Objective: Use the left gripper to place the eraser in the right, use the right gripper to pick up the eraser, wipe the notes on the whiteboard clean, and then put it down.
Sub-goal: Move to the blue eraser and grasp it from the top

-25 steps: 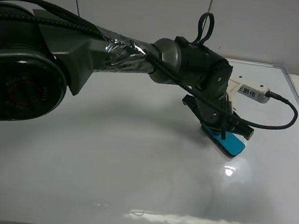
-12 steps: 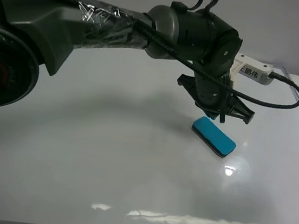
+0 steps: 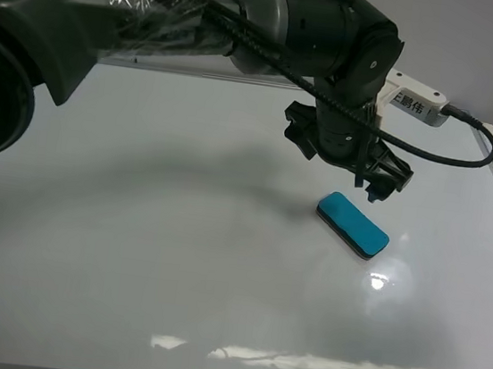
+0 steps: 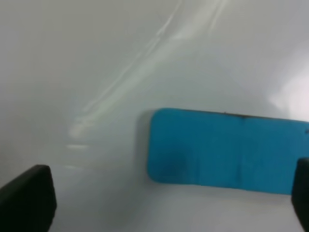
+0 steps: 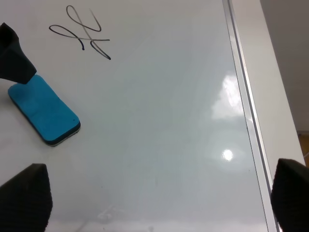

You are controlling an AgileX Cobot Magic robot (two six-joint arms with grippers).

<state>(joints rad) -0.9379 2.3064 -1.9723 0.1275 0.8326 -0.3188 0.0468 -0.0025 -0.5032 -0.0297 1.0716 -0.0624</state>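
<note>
While the eraser (image 3: 352, 224) is lying flat on the whiteboard (image 3: 130, 251), the left end effector (image 3: 389, 182) is hovering above it, spread and empty.

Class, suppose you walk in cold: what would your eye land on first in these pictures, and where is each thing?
The bright teal eraser stands out, lying flat on the glossy whiteboard toward its right side. Close above it hangs the open left hand of a bulky arm wrapped in silver tape, reaching in from the left. The right wrist view also shows a black scribble on the board, apart from the eraser.
</note>
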